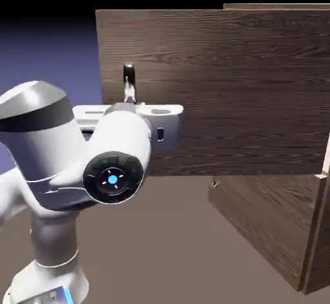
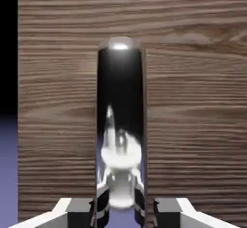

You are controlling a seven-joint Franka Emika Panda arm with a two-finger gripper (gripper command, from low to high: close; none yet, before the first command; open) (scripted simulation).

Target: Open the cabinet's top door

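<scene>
Tool (image 2: 120, 212) clamped on handle (image 2: 120, 125), top door (image 1: 245, 90) swung open from cabinet (image 1: 283, 232)

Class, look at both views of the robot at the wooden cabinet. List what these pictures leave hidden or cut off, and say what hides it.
- Gripper: in the exterior view the arm's own body hides the fingers; whether they touch the handle is unclear.
- Handle: its lower part sits behind the hand.
- Top door: its hinge side runs off the exterior view's right edge.
- Cabinet: cut off at right.
</scene>
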